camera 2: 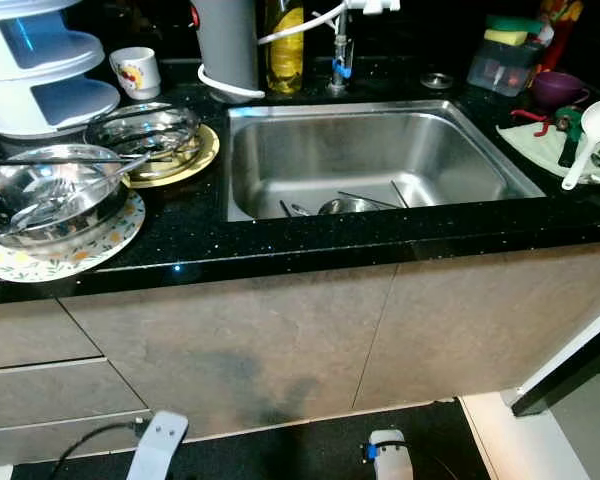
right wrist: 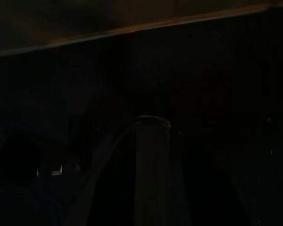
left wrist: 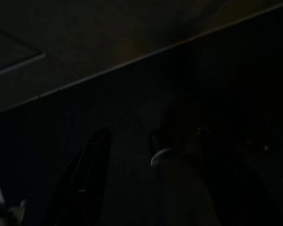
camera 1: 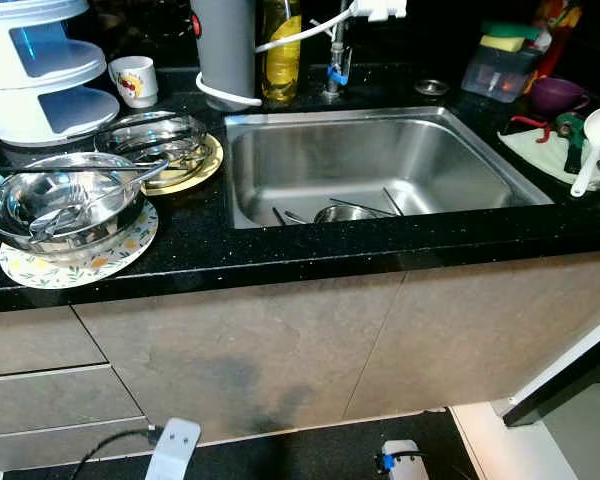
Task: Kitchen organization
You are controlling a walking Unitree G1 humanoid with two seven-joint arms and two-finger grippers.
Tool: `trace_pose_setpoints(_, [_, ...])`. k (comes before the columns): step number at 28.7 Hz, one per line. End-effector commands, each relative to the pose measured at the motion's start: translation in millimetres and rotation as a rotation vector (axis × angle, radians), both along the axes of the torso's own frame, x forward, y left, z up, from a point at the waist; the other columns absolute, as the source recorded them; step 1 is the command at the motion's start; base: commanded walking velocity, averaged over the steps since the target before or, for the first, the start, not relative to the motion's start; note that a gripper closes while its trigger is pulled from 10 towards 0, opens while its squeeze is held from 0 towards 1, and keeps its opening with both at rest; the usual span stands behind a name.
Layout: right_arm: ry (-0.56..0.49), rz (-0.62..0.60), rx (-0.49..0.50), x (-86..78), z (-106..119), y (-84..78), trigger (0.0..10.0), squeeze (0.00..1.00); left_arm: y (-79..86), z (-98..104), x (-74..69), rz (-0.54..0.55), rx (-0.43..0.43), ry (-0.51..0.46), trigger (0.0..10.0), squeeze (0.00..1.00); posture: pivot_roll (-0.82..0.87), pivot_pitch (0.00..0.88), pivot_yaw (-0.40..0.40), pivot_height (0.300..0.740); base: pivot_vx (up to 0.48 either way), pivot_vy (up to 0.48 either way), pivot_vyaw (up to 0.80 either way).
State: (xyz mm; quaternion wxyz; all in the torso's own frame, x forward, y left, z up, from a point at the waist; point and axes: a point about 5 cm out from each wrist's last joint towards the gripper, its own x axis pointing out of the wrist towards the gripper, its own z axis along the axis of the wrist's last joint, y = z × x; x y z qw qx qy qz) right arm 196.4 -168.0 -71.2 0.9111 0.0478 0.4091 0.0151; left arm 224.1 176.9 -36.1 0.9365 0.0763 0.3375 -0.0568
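The steel sink (camera 1: pixel 370 165), sunk in the black counter (camera 1: pixel 280 250), holds a small steel bowl (camera 1: pixel 342 213) and a few utensils (camera 1: pixel 390 203) at its front wall. Left of the sink, a glass dish (camera 1: pixel 155 140) sits on a yellow plate (camera 1: pixel 202 168). Further left of the sink a large steel bowl (camera 1: pixel 65 205) with spoons in it rests on a flowered plate (camera 1: pixel 75 262). Behind the sink stand a white cup (camera 1: pixel 135 80), a grey canister (camera 1: pixel 223 45) and a yellow bottle (camera 1: pixel 280 50). Right of the sink lie a white ladle (camera 1: pixel 595 140) on a cloth (camera 1: pixel 540 150), a purple cup (camera 1: pixel 557 95) and a clear box (camera 1: pixel 498 70) with sponges.

Both arms hang well below the sink, in front of the cabinet. The left gripper (left wrist: pixel 132 155) shows two dark fingers (left wrist: pixel 92 160) set apart, holding nothing. For the right gripper (right wrist: pixel 151 141) I cannot tell; its view is too dark.
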Motion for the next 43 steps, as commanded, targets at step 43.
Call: trace_pose_setpoints(43, [-0.022, -0.034, 0.054, -2.4, -5.1, 5.2, 10.0, 0.0, 8.7, -10.0, 3.2, 0.0, 0.031, -0.046, 10.0, 0.0, -0.04, 0.189, 0.008, 0.74, 0.0, 0.0, 0.0])
